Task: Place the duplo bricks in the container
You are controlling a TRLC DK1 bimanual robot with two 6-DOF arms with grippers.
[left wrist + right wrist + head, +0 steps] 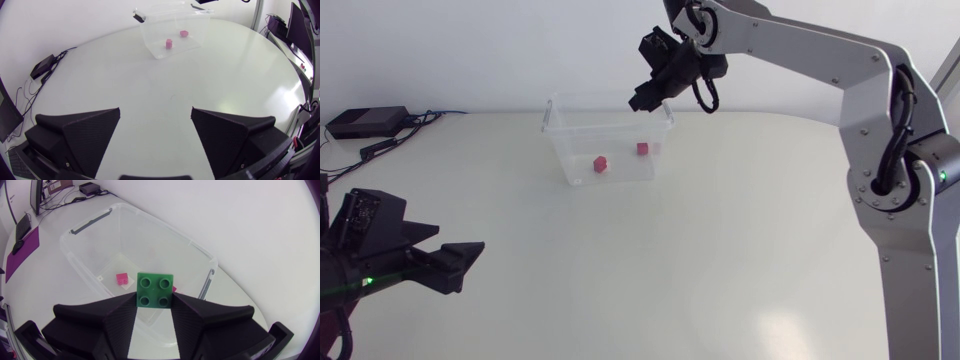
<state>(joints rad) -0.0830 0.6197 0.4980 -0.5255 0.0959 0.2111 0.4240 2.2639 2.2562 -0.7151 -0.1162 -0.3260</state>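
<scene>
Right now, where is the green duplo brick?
In the right wrist view the green brick is clamped in the right gripper, held above the open clear container at the table's far side, which has pink bricks inside.

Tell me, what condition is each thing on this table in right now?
container: upright, lidless, two bricks inside.
pink bricks: lying loose on the container floor.
green brick: gripped, held over the container.
right gripper: shut on the green brick.
left gripper: open, empty, over the table.
</scene>
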